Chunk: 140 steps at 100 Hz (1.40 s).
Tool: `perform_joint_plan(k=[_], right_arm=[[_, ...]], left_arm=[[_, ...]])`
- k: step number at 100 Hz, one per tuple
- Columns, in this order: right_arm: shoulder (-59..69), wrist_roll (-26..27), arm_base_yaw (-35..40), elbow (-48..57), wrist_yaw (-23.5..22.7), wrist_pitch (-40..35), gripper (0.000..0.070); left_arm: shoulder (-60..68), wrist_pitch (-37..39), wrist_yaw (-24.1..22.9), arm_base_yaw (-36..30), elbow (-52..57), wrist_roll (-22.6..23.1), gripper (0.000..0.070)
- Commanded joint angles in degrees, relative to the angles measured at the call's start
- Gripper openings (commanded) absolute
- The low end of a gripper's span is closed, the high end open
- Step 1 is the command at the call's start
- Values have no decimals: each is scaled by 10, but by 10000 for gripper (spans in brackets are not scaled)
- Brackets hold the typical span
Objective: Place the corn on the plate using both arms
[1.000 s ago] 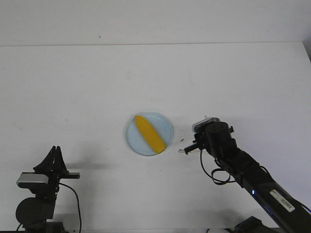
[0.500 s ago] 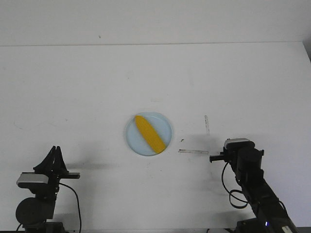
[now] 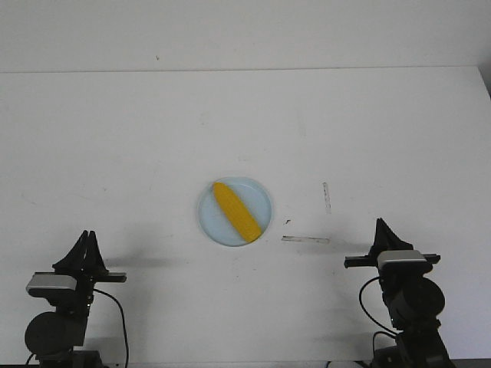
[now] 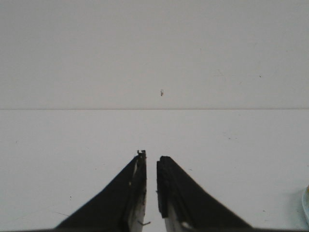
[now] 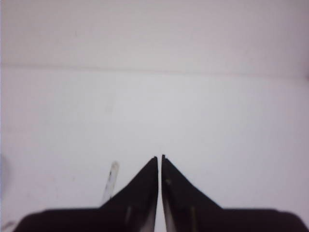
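Observation:
The yellow corn (image 3: pixel 235 211) lies diagonally on the pale blue plate (image 3: pixel 261 193) in the middle of the table, its tapered end toward the back left rim. My left gripper (image 3: pixel 87 237) rests at the front left edge, well away from the plate; in the left wrist view its jaws (image 4: pixel 150 157) are shut to a thin slit with nothing between them. My right gripper (image 3: pixel 380 225) rests at the front right edge; in the right wrist view its jaws (image 5: pixel 160 156) are shut and empty. A sliver of the plate's rim (image 4: pixel 306 203) shows in the left wrist view.
Two short strips of clear tape lie on the table right of the plate, one (image 3: pixel 305 239) crosswise and one (image 3: pixel 327 197) lengthwise; one strip also shows in the right wrist view (image 5: pixel 110 180). The table's far edge (image 3: pixel 245 70) meets a white wall.
My right arm has drawn back from just right of the plate to the front right edge of the table. The corn, the plate and the left arm have not moved.

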Motion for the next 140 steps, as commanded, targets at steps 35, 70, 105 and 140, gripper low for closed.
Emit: perform_joint_plan(k=[35,70,105,140], right_arm=[[-133,4,0,-2,1,5,15],[-144,4,0,-2,1,5,14],[-144,4,0,-2,1,5,15],[-144,4,0,-2,1,5,15]], left_arm=[[-1,9,-2,0,-1,-1,42],[-1,9,-2,0,-1,-1,42],[-6,-2,-28,3,-1,0,41],[-28,-62,-33,3,-21,0,42]])
